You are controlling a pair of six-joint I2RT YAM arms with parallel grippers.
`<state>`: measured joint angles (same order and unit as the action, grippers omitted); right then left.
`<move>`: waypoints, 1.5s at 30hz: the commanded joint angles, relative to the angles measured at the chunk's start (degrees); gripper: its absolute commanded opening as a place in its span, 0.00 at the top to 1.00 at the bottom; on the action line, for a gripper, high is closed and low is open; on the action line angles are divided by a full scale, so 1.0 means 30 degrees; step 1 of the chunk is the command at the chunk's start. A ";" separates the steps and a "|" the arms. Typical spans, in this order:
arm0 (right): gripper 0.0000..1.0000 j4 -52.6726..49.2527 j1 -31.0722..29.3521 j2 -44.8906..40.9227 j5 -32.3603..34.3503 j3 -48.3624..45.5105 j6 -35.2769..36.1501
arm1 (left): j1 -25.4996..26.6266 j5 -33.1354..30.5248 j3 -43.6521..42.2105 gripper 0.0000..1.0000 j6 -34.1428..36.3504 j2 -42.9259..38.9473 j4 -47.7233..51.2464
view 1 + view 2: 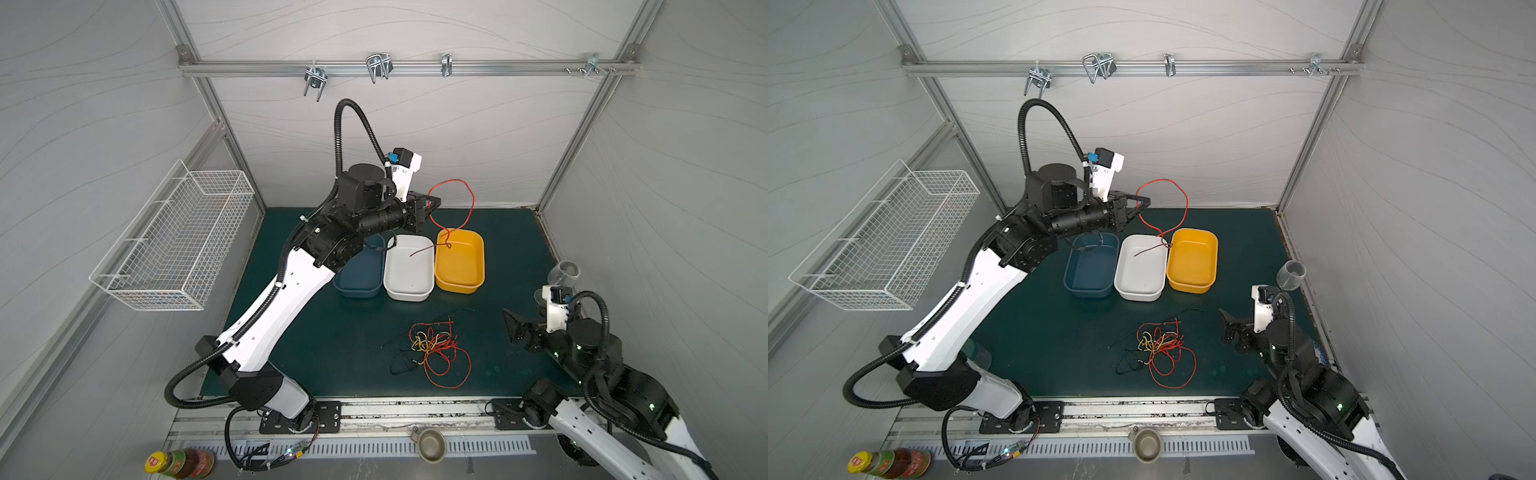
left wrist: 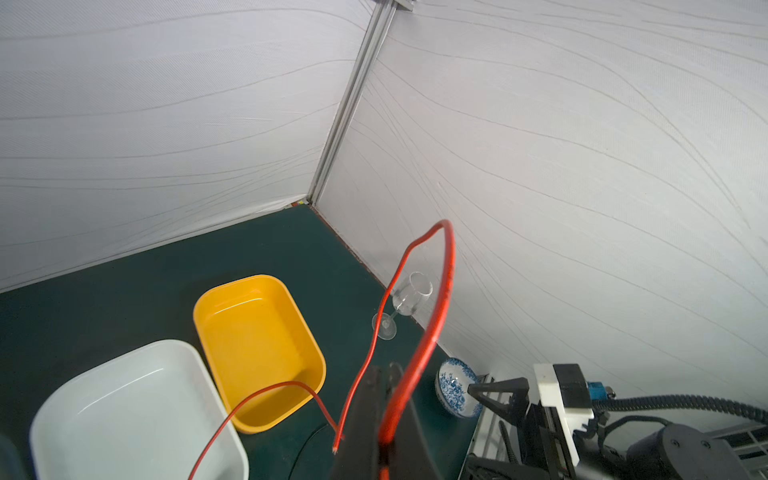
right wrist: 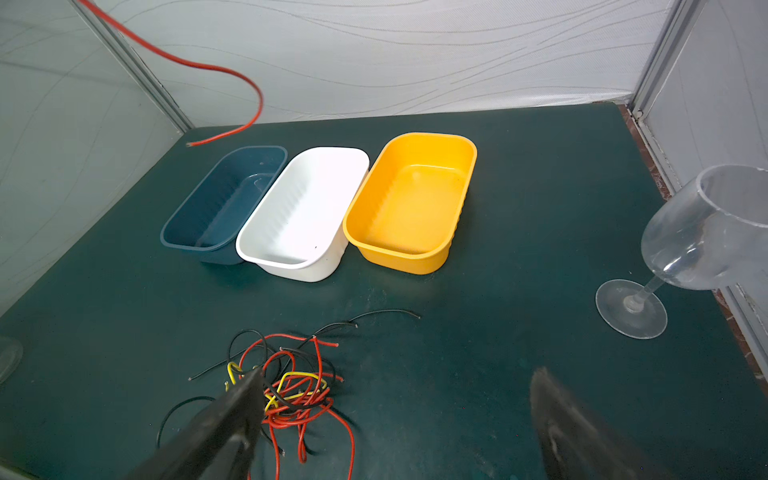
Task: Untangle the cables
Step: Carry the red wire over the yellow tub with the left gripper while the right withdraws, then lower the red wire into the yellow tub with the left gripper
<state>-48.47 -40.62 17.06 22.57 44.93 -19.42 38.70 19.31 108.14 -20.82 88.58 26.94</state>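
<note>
Left gripper: my left gripper (image 1: pixel 434 203) is clamped fully closed on one red cable (image 1: pixel 471 198), raised over the far side of the bench (image 1: pixel 324 353).
Why raised: prob. to lift it free of the pile w/o dragging the others. The loop stands up and the free end dangles over the white tray (image 1: pixel 409 296) & yellow tray (image 1: pixel 478 270). Can't tell if it touches.
Right gripper: my right gripper (image 3: pixel 399 376) has its jaws spread wide w/ nothing in it, parked low at right, just beside the tangle.
Cables: the other cables (image 1: pixel 434 347) lie knotted (red/black/yellow) near-centre, well apart from the trays.
Edges: far wall is close behind the loop. Wine glass (image 1: pixel 563 272) stands by the right wall near my right arm, tippy I'd guess.
Room: open bench btwn pile & trays. Blue tray (image 1: pixel 359 286) sits partly under my left arm.
</note>
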 commanded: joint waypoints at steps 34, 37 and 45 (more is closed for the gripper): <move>0.01 0.0629 0.0035 -0.1821 0.0498 -0.0385 0.0635 | -0.0173 0.1222 0.2284 1.00 -0.3404 1.1509 -0.2825; 0.01 0.0688 0.0073 -0.1755 0.0461 -0.0383 0.0668 | 0.0000 0.0089 0.2438 1.00 -0.2617 1.1916 -0.1486; 0.01 0.0691 0.0115 -0.1702 0.0417 -0.0404 0.0658 | 0.0078 -0.1367 0.4620 1.00 -0.2296 1.4105 0.1945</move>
<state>-47.81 -40.56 12.49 23.44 44.16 -18.26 38.59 17.93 117.34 -29.08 128.33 28.12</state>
